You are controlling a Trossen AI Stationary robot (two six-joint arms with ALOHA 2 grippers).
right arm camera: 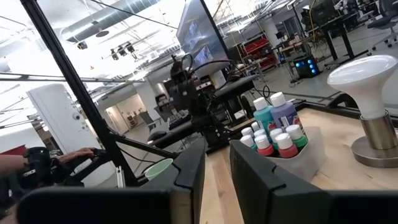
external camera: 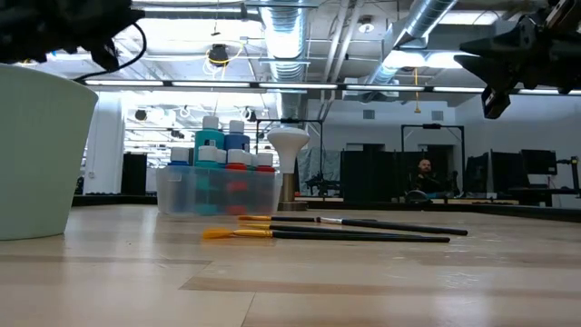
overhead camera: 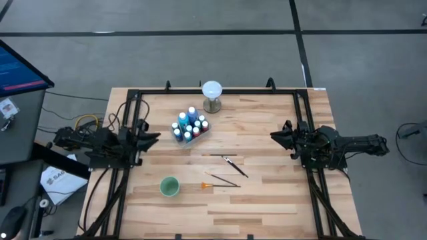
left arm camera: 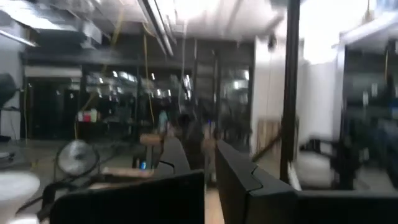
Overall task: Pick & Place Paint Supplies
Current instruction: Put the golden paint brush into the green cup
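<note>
Several white-capped paint bottles, blue, teal and red, stand together in a clear plastic tray at the table's middle. Thin dark-handled brushes lie flat on the wood nearer the front; one orange-tipped brush lies closest to the near edge. My left gripper hovers shut above the table, left of the tray. My right gripper hovers nearly shut to the right, pointing toward the bottles. Neither touches anything.
A pale green cup stands near the front left. A white globe on a grey metal stand sits behind the tray by the far edge. Bare wood lies at the front right. A person's hand shows beyond the table.
</note>
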